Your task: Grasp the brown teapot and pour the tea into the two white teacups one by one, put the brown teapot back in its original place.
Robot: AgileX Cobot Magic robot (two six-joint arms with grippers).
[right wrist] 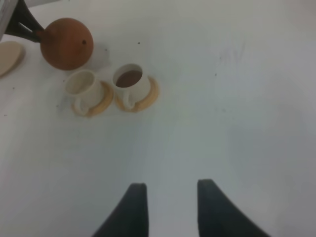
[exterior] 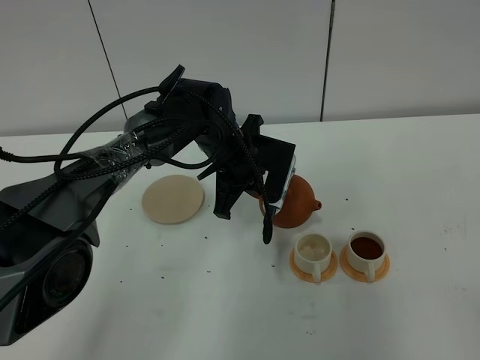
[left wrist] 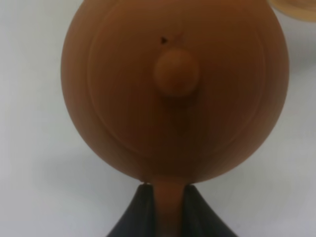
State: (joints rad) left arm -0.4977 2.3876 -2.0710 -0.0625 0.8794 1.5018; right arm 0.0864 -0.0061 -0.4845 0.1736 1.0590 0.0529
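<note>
The brown teapot (exterior: 296, 202) hangs off the table in my left gripper (exterior: 276, 195), which is shut on its loop handle. Its spout points right, just behind the left white teacup (exterior: 313, 250). That cup looks cream inside. The right white teacup (exterior: 367, 250) holds dark tea. Each cup stands on an orange saucer (exterior: 303, 271). No stream shows at the spout. The cream coaster (exterior: 173, 199) lies bare to the left. In the left wrist view the teapot (left wrist: 173, 89) fills the frame, its handle between the fingers (left wrist: 140, 212). My right gripper (right wrist: 170, 197) is open and empty, far from the cups (right wrist: 81, 85).
The white table (exterior: 420, 172) carries scattered dark specks around the cups. The left arm and its cables (exterior: 112, 157) stretch over the table's left half. In the right wrist view the teapot (right wrist: 66, 43) and coaster (right wrist: 7, 57) sit far off.
</note>
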